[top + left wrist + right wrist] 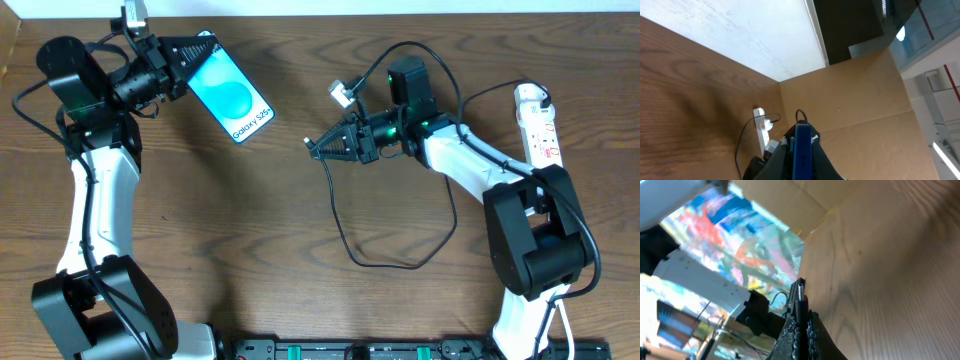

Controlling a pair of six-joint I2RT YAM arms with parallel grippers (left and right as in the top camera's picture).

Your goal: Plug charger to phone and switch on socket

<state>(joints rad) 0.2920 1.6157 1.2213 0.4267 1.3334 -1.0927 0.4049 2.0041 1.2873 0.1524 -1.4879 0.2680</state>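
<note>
The phone (232, 100), its blue screen facing up, is clamped at one short end by my left gripper (203, 55) at the table's back left. In the left wrist view the phone (802, 150) shows edge-on between the shut fingers. My right gripper (314, 147) is shut on the charger's small black connector, which points left toward the phone with a gap between them. The charger cable (390, 262) loops down over the table and back toward the white socket (537, 125) at the right edge, also seen far off as the socket (761, 131).
A cardboard wall (855, 95) stands along the table's right side behind the socket. The socket's white cord (562, 320) runs down past the right arm's base. A black rail (400, 350) lies along the front edge.
</note>
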